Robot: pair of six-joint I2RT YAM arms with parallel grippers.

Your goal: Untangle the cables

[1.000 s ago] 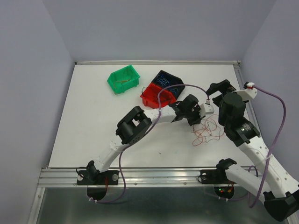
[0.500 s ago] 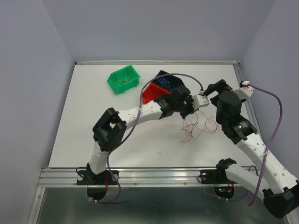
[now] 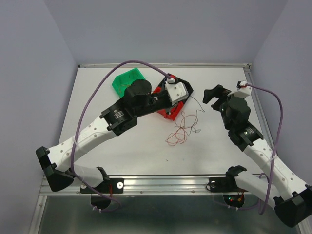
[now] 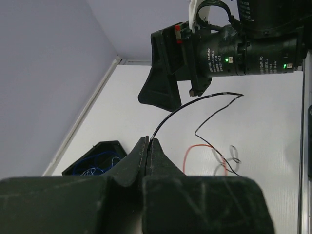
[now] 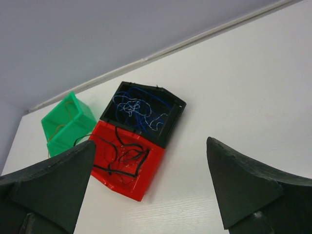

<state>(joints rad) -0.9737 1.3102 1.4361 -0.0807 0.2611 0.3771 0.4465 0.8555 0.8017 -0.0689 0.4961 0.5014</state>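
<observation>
The left gripper [image 4: 147, 142], pinched shut on a black wire [image 4: 195, 100], hangs over the red bin [image 3: 168, 113], while the tangled red cables [image 3: 181, 130] lie on the table [image 3: 146, 146] just nearer, and the right gripper [image 5: 151, 142] gapes wide, empty.

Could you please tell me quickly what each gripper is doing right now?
Left gripper: closed, pinching a thin black cable.
Right gripper: open, holding nothing.
</observation>
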